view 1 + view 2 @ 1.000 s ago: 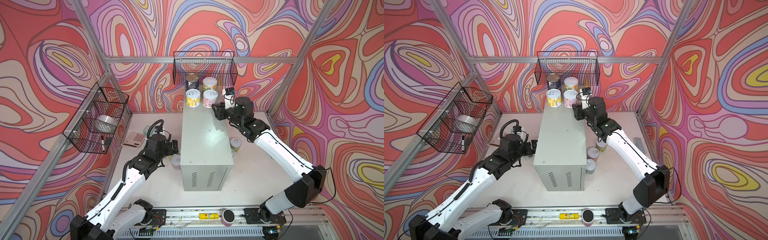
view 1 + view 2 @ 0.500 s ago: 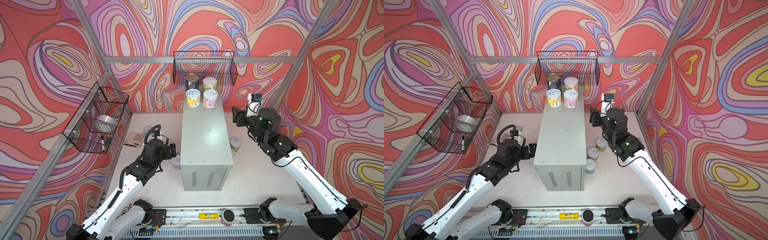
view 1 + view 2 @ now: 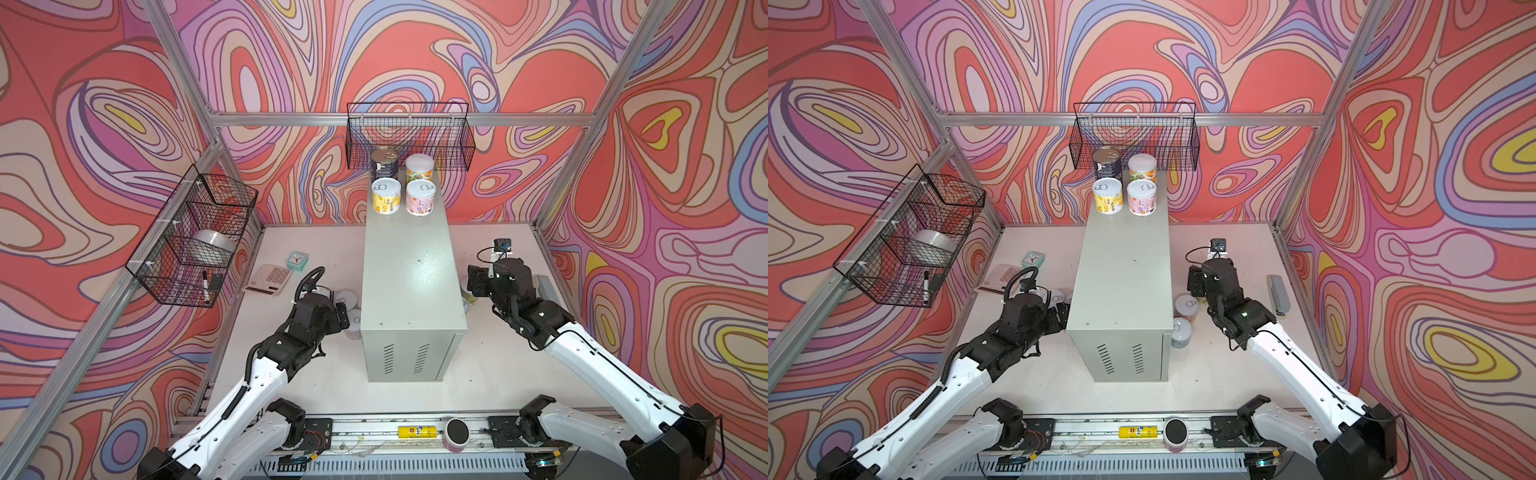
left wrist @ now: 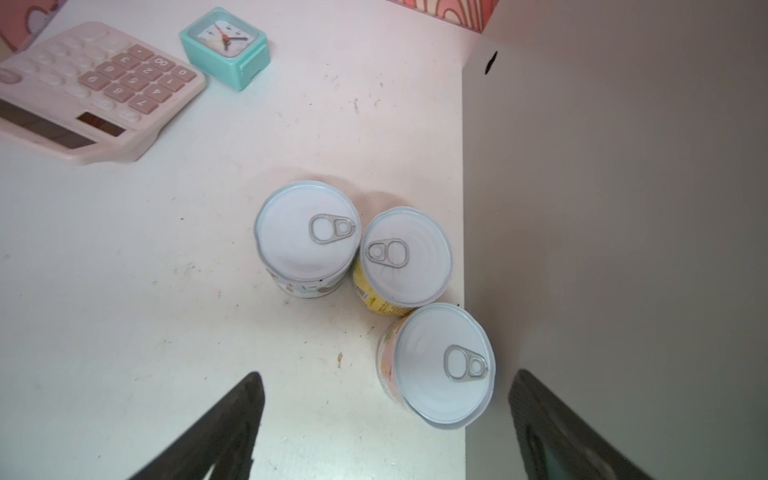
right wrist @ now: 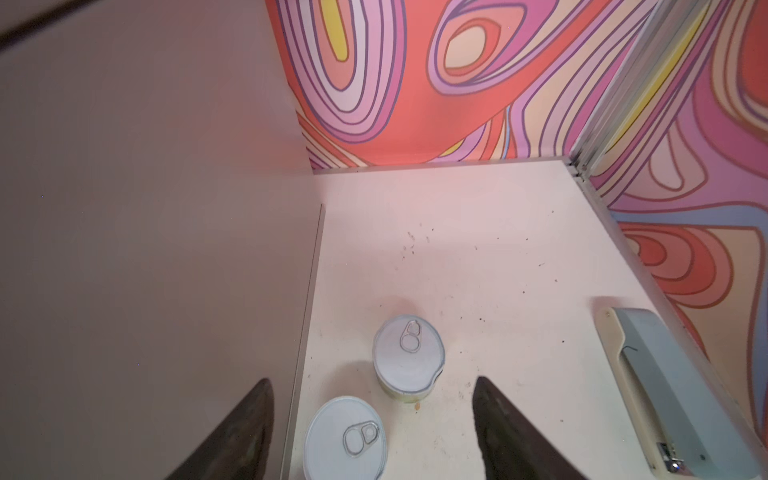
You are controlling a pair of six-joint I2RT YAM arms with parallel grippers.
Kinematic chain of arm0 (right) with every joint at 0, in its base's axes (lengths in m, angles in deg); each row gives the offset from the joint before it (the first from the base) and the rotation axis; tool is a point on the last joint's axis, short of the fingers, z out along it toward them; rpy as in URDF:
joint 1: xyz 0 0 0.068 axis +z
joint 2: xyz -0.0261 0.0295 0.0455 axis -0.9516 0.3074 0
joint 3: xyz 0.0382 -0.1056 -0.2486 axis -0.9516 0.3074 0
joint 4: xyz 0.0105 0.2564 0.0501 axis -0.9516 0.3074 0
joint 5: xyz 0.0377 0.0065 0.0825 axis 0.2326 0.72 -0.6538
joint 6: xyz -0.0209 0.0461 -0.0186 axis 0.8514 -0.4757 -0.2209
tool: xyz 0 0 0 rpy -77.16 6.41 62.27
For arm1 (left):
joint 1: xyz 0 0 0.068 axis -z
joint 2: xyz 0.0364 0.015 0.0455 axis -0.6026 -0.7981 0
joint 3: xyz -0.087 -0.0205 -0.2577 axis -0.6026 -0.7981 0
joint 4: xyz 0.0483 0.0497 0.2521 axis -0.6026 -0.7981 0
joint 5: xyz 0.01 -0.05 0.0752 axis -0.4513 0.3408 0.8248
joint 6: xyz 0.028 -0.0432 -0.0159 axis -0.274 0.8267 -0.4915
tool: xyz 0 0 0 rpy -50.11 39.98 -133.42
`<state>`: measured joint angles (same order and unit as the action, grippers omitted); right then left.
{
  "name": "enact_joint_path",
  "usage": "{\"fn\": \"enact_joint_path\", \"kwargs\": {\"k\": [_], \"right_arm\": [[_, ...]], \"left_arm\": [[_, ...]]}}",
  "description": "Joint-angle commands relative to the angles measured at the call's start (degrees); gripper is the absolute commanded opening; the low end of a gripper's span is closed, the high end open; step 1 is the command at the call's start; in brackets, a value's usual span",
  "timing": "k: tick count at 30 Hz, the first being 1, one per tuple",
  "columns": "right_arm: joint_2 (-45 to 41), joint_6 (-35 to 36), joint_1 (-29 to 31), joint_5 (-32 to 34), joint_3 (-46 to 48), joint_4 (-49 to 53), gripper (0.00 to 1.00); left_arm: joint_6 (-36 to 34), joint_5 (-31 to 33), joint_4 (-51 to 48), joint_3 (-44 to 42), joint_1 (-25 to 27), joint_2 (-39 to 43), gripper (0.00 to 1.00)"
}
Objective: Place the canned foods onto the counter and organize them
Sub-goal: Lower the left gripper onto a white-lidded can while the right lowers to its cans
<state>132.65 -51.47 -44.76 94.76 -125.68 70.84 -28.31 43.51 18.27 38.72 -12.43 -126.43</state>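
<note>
swirl-patterned walls, white table (image 3: 332,395): reaching for the next can for the grey cabinet (image 3: 407,282).
four cans (image 3: 421,197) stand on the cabinet top, well beyond both tools; three cans (image 4: 405,255) wait just ahead of the left tool (image 4: 384,382), two cans (image 5: 409,353) ahead of the right tool (image 5: 372,381). both tools gape apart, empty. next, likely: straddle the nearest can, close, lift.

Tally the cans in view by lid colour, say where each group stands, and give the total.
White-lidded cans: 9 (3 on the counter, 3 on the table left of it, 3 on the table right of it)
Silver-lidded dark-blue can: 1, on the counter
Total: 10
</note>
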Motion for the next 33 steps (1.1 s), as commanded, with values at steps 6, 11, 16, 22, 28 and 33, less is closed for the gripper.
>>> {"fn": "enact_joint_path", "kwargs": {"k": [6,11,16,22,28,33], "right_arm": [[3.4,-2.6,-0.3,-4.5,0.6,-3.1,0.78],[5.2,-2.6,-0.7,-7.3,1.2,-5.2,0.78],[6.0,-3.3,-1.2,-8.7,2.0,-6.4,0.77],[6.7,-3.6,-1.8,-9.5,2.8,-7.4,0.76],[8.2,-3.8,-2.2,-10.3,2.5,-8.0,0.76],[8.9,-3.7,-2.3,-10.4,1.8,-8.3,0.75]], "left_arm": [[3.8,8.7,-3.8,-1.9,-0.6,-0.4,1.0],[2.8,5.7,0.0,-1.9,-1.9,-6.5,1.0],[2.6,3.5,0.4,-0.4,-4.2,-11.9,0.99],[1.3,0.8,2.2,0.6,-7.5,-16.0,0.99],[-1.3,-0.7,6.0,0.8,-9.5,-19.6,0.98],[-1.5,-0.7,9.6,2.1,-10.1,-23.2,0.97]]}}
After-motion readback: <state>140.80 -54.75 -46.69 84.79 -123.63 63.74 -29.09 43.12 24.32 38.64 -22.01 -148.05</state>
